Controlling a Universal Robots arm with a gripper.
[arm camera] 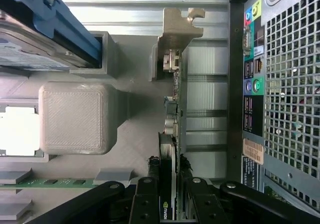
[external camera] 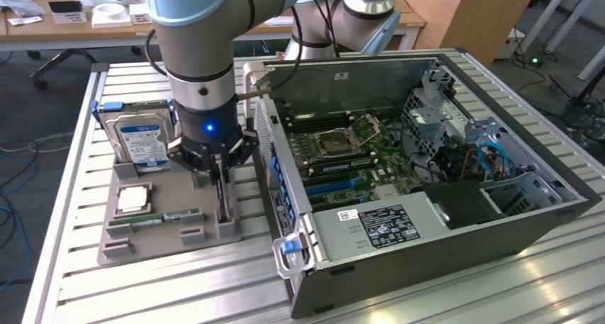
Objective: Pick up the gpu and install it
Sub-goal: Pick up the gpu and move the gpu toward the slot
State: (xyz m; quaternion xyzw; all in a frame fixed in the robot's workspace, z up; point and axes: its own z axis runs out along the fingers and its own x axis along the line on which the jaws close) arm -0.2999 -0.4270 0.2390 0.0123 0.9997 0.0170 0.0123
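Jaws: I read them as narrow, the gripper (arm camera: 169, 204) set with one finger on each face of the gpu (arm camera: 172, 129). It looks like a firm hold, though the card's edge partly hides the pads.
Gpu: it stands on its long edge in a slot of the grey holder tray (external camera: 142, 246), its pale bracket (arm camera: 176, 31) at the end away from the fingers.
Wrist view adds: I see a green logo on the card between the fingers. I also see the coloured ports of the rear panel (arm camera: 252, 83) just beside the card.
Exterior view adds: the arm comes straight down onto the tray. The computer case (external camera: 454, 267) lies with its open side up.
Tray contents: besides the card, a hard drive (external camera: 142, 141) with a blue label stands upright at the far end. A square processor chip (external camera: 132, 198) lies flat, and a green RAM stick (external camera: 156, 218) lies in its groove near the front.
Case contents: the motherboard (external camera: 350, 161) lies on the floor of the case, with blue cables towards the exterior view's right.
Table: the slatted metal table (external camera: 142, 292) carries the tray and the case side by side.
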